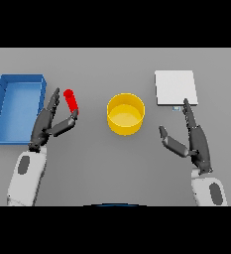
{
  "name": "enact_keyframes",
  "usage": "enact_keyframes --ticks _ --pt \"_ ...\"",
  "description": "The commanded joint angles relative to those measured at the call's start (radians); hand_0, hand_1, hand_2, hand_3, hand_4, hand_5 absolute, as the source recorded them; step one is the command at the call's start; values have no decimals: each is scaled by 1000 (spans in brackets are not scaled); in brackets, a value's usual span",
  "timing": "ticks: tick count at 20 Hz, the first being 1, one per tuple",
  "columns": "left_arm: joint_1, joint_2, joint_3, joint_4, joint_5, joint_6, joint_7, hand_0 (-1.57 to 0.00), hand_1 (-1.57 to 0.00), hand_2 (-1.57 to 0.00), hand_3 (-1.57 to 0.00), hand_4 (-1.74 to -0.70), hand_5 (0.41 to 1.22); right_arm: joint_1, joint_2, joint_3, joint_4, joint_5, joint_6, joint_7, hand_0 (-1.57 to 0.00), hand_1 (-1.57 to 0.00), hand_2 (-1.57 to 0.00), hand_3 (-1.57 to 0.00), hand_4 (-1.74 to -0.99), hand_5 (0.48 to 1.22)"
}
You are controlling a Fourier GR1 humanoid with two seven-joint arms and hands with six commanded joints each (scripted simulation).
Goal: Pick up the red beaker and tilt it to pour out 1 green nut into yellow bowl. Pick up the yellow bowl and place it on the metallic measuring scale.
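Between L hand (pixel 46 124) thumb & fingers: red beaker (pixel 71 101), contact unclear; R hand (pixel 194 141) spread wide.

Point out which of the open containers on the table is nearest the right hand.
The yellow bowl, the round one at the centre. The blue bin is rectangular and far left, beyond the left hand; the right hand is on the opposite side.

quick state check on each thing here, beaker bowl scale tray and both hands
red beaker: on the table, upright, between the left hand's fingers and thumb, not clearly gripped
yellow bowl: upright on the table, no nut visible inside
metallic scale: nothing on it
blue tray: nothing visible inside
left hand: open, at the beaker
right hand: open, holding nothing
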Motion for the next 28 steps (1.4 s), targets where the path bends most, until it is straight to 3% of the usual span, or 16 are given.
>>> enact_keyframes --ticks 1,7,14,20,21,23,25,28 --pt "-34 -5 7 41 -5 10 -8 1 1 1 1 -1267 673 5 -9 -4 -2 -3 6 -5 1 1 1 1 -1274 635" --pt "-135 -16 25 171 -7 10 -28 1 1 1 1 -1298 689 -5 -1 -3 -5 -5 3 16 1 1 1 1 -1270 642" --pt "-249 -14 55 312 -12 21 -40 1 1 1 1 -1289 683 0 7 -9 12 -13 -2 4 1 1 1 1 -1265 638" --pt "-296 -45 82 389 9 32 -116 1 1 0 1 -1348 704 0 -11 -16 -4 -12 2 26 1 1 1 1 -1261 641" --pt "-300 -48 95 397 20 35 -126 1 -26 -67 -31 -1378 724 6 -14 -16 -8 -13 5 26 1 1 1 1 -1259 642" --pt "-327 -55 124 432 41 48 -131 -285 -328 -364 -292 -1449 783 10 -7 -8 -14 -6 2 16 1 1 1 1 -1258 644" --pt "-346 -50 129 450 29 73 -108 -662 -699 -733 -724 -1500 941 11 -1 -10 -4 1 -10 19 1 1 1 1 -1255 644" --pt "-359 -50 103 475 8 75 -126 -1106 -1125 -1142 -974 -1603 1078 6 -2 -7 -16 0 -8 21 1 1 1 1 -1252 644"
